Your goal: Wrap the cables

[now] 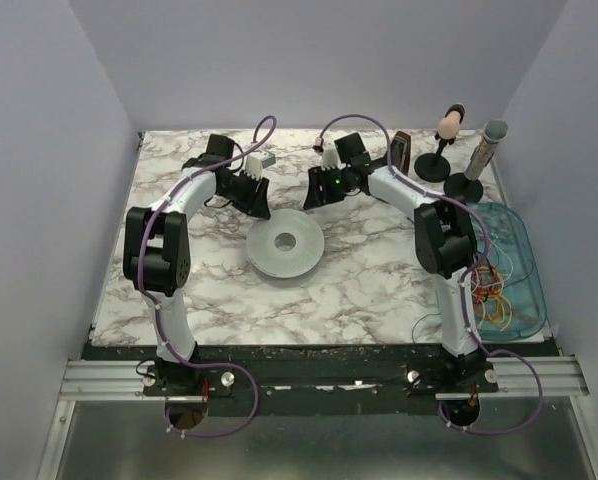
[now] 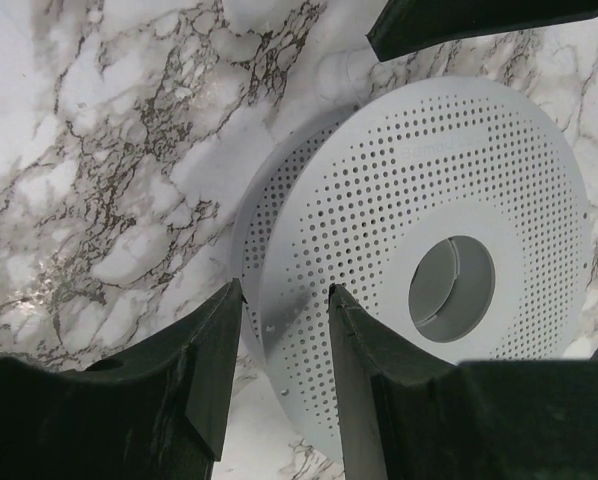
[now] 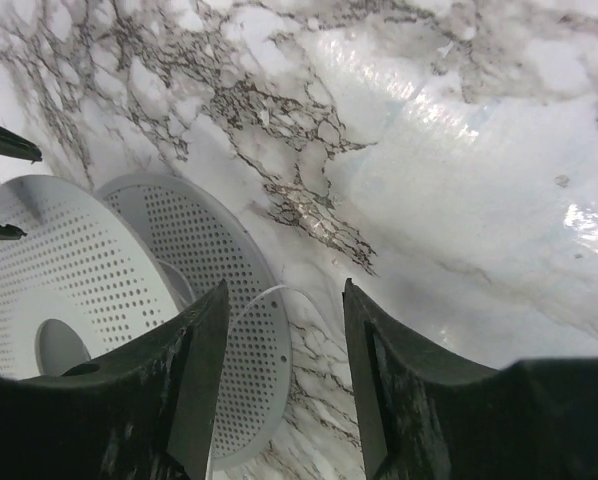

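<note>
The cables (image 1: 496,296), a tangle of thin red, orange and yellow wires, lie in a teal tray (image 1: 522,240) at the right edge, away from both grippers. A white perforated spool (image 1: 286,248) lies flat at the table's middle. My left gripper (image 1: 258,203) is open just behind the spool; in the left wrist view its jaws (image 2: 284,300) straddle the rim of the spool's upper flange (image 2: 419,250). My right gripper (image 1: 320,196) is open and empty behind the spool's right side; in its wrist view (image 3: 284,295) it hovers over the spool's lower flange (image 3: 244,370) and marble.
Two microphone-like stands (image 1: 445,140) (image 1: 481,160) and a dark brown block (image 1: 400,151) stand at the back right. Grey walls close in the marble table (image 1: 179,300) on three sides. A thin white arc (image 3: 279,291) lies by the spool's rim.
</note>
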`<state>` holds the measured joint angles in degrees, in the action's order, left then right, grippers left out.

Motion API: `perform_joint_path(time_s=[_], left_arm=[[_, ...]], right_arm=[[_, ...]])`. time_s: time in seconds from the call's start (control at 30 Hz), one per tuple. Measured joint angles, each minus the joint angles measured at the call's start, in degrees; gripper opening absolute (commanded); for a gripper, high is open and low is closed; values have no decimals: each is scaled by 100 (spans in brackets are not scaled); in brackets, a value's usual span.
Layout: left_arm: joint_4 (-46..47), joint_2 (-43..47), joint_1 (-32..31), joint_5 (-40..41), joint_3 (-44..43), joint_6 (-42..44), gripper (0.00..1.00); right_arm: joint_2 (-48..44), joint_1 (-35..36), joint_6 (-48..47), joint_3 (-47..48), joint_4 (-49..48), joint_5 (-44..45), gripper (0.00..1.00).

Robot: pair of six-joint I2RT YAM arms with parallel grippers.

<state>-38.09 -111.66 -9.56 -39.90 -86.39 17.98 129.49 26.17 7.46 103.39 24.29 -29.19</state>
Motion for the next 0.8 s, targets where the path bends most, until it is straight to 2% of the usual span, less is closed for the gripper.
perform_joint_path(time_s=[0.13,0.23,0.3,0.33,0.4,0.43,0.47,0.57,0.8], left_arm=[[4,0,0,-4,-181,-79,51],[85,55,11,-4,-286,-195,55],[236,184,42,13,-273,-358,60],[339,271,52,42,-245,-439,64],[785,597,125,216,0,-680,85],[988,767,168,321,157,-769,89],[1303,1027,229,494,424,-887,99],[1725,1532,358,1075,758,-1167,99],[2549,2085,601,2286,1552,-1600,99]], right_arm=[[-199,-44,-7,42,2,37,63],[-422,-87,-9,55,2,151,73],[-595,-118,-4,52,2,258,100],[-715,-129,-9,26,-9,326,100],[-1113,-144,-72,-245,-125,483,100],[-1366,-146,-103,-452,-186,562,100],[-1646,-155,-140,-699,-275,632,100],[-2509,-166,-223,-1467,-586,879,100],[-4498,-341,-323,-3705,-1766,1499,100]])
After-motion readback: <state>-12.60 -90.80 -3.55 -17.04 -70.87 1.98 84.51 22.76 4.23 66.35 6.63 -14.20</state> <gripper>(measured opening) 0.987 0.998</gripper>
